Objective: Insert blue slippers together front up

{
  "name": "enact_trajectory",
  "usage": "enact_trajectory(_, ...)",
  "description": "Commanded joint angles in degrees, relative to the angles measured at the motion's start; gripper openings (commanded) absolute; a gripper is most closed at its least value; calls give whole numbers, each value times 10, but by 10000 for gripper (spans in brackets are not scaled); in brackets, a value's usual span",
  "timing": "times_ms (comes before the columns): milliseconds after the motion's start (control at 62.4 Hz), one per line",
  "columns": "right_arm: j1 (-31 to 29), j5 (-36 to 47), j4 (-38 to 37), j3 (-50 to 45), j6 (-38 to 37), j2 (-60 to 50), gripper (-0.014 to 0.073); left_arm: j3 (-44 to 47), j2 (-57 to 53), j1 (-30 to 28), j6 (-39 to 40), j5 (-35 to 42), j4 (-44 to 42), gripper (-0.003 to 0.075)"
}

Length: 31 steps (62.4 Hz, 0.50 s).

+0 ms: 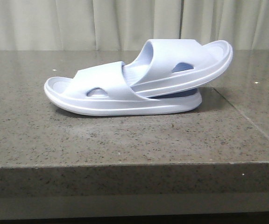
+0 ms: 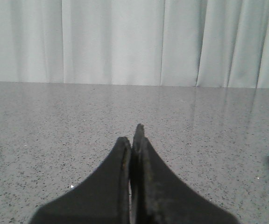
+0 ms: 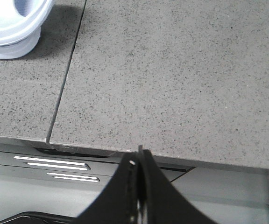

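the two pale blue foam slippers (image 1: 139, 79) sit in the middle of the grey speckled stone bench (image 1: 125, 140). the lower slipper (image 1: 97, 95) lies flat on its sole with its toe end to my left. the upper slipper (image 1: 186, 65) has one end pushed in under the wide strap of the lower one, and its other end sticks up and out to my right. so they look joined already, and i think the job is about done.

these slippers look light and squishy. i think the foam would bend a bit if i squeezed it, and it would not break. the smooth skin might slide a little in my grip. the best place to hold one would be the thick edge of the sole or the wide strap, because those parts are easy to pinch.

my left pincer (image 2: 133, 140) is squeezed all the way closed, with its two black fingers pressed together. it holds nothing and floats above the bare bench, with just a corner of a slipper off at the edge of its view.

my right pincer (image 3: 139, 163) is closed tight too, and it holds nothing. it hangs near the front edge of the bench, well apart from the slippers.
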<state>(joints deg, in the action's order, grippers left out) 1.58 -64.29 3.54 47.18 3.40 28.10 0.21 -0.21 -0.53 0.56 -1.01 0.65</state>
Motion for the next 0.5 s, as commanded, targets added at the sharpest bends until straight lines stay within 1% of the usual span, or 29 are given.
enact_trajectory(0, 2, 38, -1, 12, 0, 3, -68, 4, -11, 11, -6, 48, -1, -20)
enact_trajectory(96, 2, 38, -1, 12, 0, 3, -68, 4, -11, 22, -6, 48, -1, -20)
enact_trajectory(481, 2, 38, -1, 12, 0, 3, -68, 4, -10, 22, -6, 47, 2, -20)
